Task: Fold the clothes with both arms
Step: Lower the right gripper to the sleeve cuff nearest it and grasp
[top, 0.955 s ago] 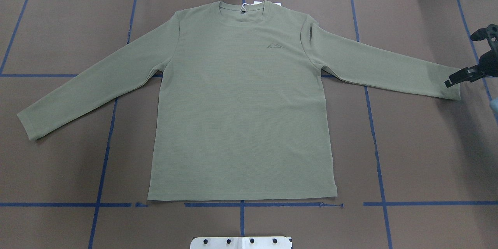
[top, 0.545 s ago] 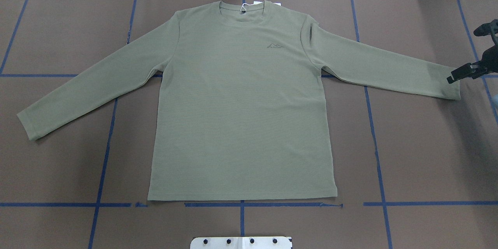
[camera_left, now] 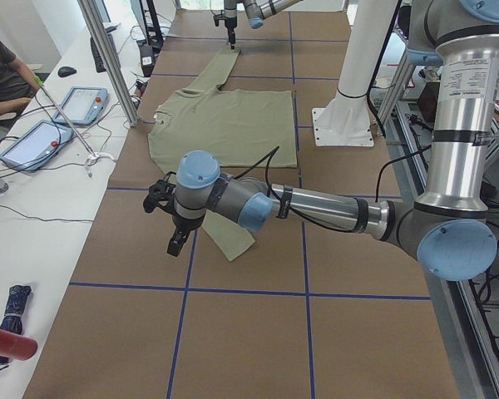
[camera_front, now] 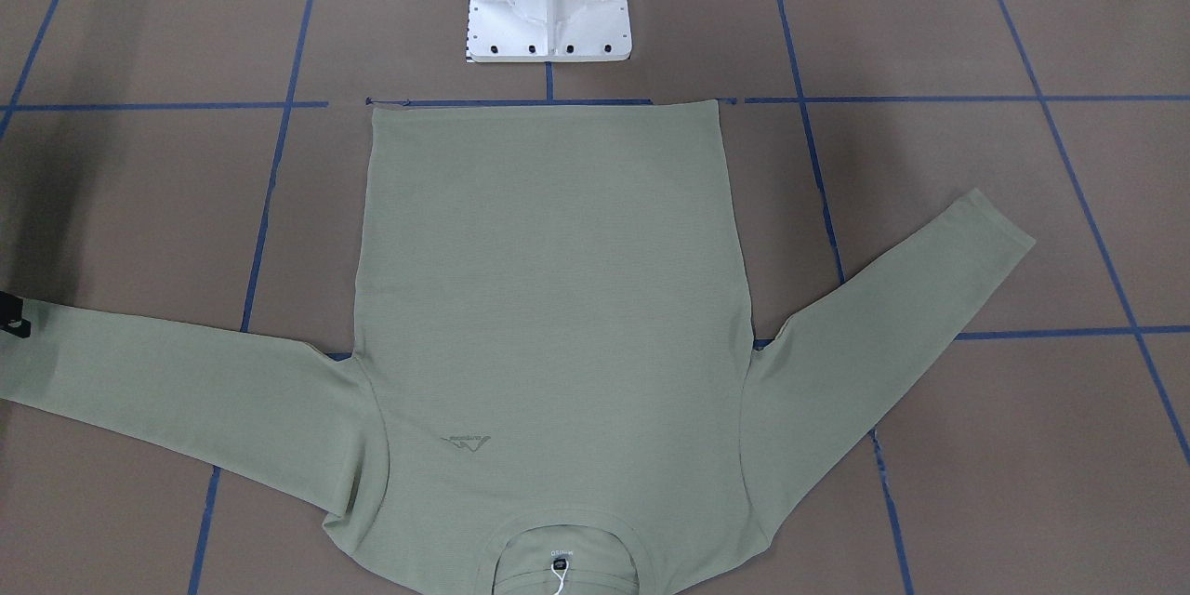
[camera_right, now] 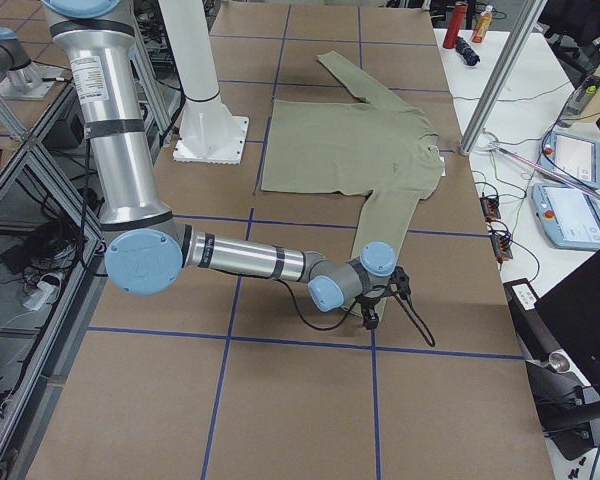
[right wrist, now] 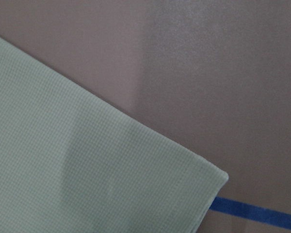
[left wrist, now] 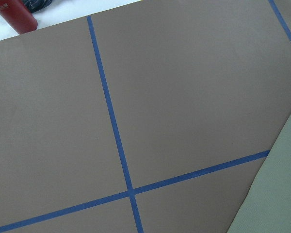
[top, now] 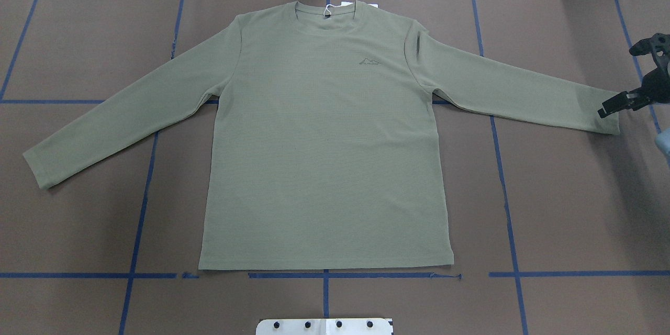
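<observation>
The sage-green long-sleeved shirt lies flat and face up on the brown table, sleeves spread, collar and white hang tag at the far edge. My right gripper is at the right sleeve's cuff, its jaws spread open, one finger over the cuff's end. The right wrist view shows the cuff corner close below. My left gripper shows only in the exterior left view, hovering beside the left sleeve's cuff; it is open. The left wrist view shows the sleeve's edge.
The white pedestal base stands just in front of the shirt's hem. Blue tape lines cross the table. A red bottle and a dark folded umbrella lie at the left end. Tablets and an operator are on the far side.
The right gripper stayed at the right cuff, moving only slightly. The shirt has not moved.
</observation>
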Robot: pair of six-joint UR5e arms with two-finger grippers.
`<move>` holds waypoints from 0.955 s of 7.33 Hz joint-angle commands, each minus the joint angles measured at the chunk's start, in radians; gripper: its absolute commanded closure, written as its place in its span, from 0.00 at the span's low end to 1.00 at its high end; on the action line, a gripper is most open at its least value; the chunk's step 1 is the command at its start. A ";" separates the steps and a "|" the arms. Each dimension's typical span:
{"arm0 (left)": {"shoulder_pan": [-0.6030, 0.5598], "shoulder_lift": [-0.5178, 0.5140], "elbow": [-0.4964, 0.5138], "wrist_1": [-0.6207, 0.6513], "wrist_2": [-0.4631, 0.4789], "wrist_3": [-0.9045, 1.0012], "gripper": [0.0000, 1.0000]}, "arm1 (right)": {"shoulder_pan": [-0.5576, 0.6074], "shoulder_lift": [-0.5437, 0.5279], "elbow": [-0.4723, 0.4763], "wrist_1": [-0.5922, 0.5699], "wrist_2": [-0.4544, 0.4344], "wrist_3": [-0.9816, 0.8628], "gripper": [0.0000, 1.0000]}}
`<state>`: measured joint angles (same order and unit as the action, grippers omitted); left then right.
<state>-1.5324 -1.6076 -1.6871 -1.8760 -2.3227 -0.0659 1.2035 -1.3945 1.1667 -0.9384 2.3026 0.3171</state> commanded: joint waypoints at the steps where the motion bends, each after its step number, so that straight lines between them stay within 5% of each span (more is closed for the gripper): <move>1: 0.000 0.002 0.001 0.000 -0.026 0.002 0.00 | -0.001 0.002 -0.002 -0.016 -0.002 -0.001 0.22; 5: 0.000 0.002 0.003 0.000 -0.027 0.002 0.00 | -0.001 0.005 0.010 -0.033 0.008 -0.003 1.00; 7: 0.000 0.000 0.003 0.000 -0.027 0.000 0.00 | -0.002 0.006 0.022 -0.034 0.012 -0.001 1.00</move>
<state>-1.5324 -1.6063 -1.6844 -1.8760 -2.3500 -0.0652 1.2021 -1.3897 1.1796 -0.9710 2.3120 0.3142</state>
